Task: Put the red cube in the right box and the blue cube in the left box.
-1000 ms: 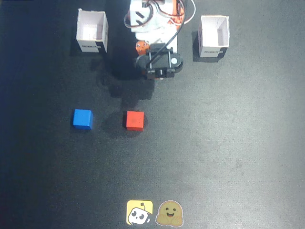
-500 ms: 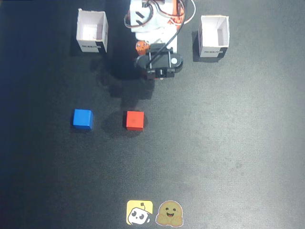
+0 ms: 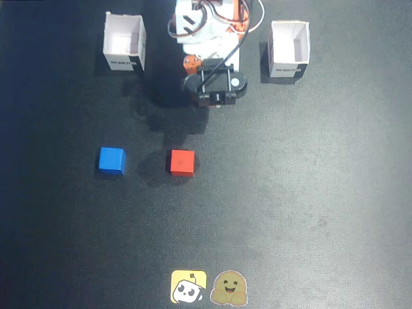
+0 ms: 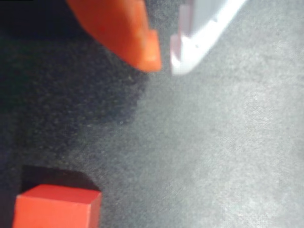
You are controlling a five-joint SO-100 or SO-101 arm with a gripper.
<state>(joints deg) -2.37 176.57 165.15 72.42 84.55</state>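
In the wrist view the gripper [image 4: 164, 64] is nearly closed and empty at top centre; the red cube [image 4: 56, 207] sits lower left. In the fixed view, the blue cube [image 3: 111, 160] lies centre-left.

White arm [image 3: 207, 38], orange-and-white fingers [image 4: 123, 33], black cables
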